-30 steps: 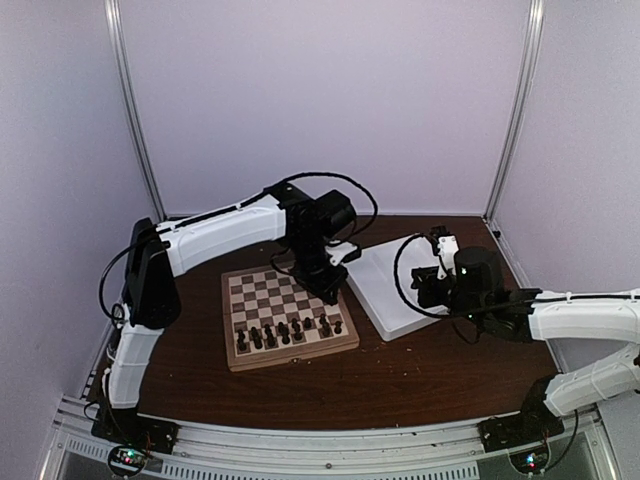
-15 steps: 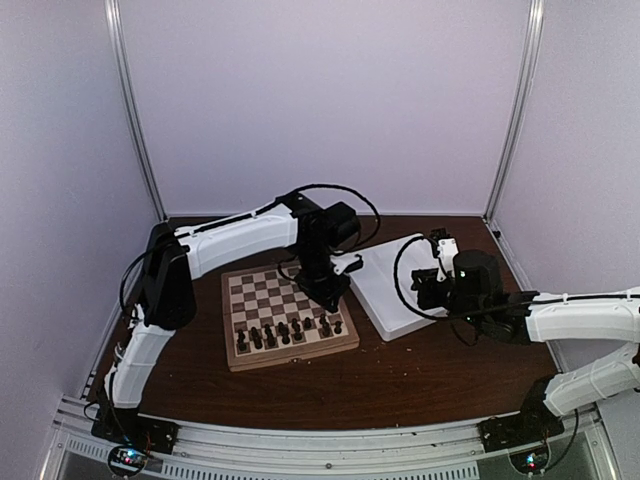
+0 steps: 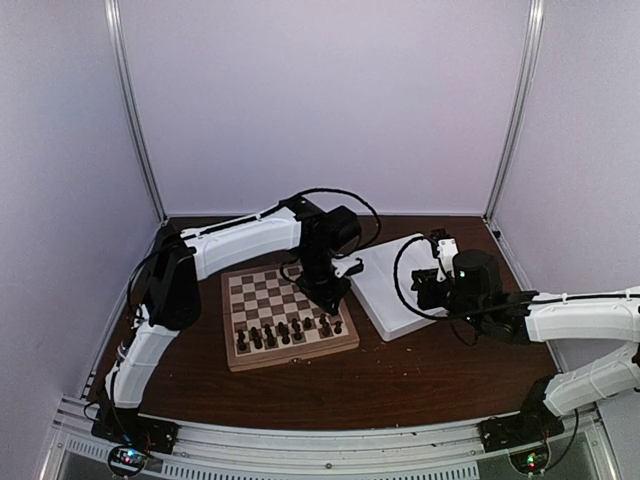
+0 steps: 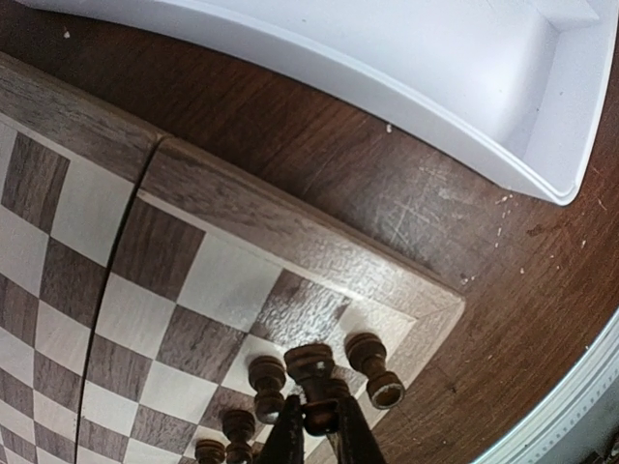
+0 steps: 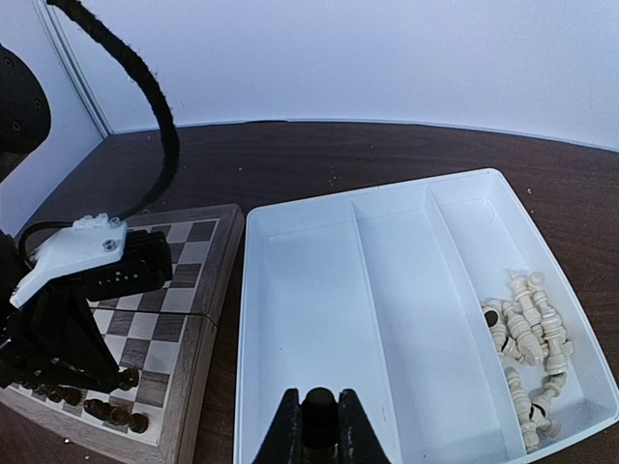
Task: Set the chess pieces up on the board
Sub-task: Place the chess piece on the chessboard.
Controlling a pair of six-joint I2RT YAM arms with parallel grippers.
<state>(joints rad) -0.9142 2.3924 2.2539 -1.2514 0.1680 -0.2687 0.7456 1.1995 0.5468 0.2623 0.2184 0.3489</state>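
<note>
The left gripper (image 4: 319, 411) was clamped on one dark chess piece (image 4: 310, 364) at the near right corner of the board (image 4: 290, 237), just beside the other chess pieces (image 3: 287, 330) lined along its near rows. The right gripper (image 5: 317, 425) hung over the white tray (image 5: 309, 290) with its jaws closed on a dark chess piece.

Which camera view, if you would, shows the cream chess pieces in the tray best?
The right wrist view: the cream pieces lie heaped in the tray's right compartment. From the top they are too small to make out; the left wrist view catches only a bare tray corner.
</note>
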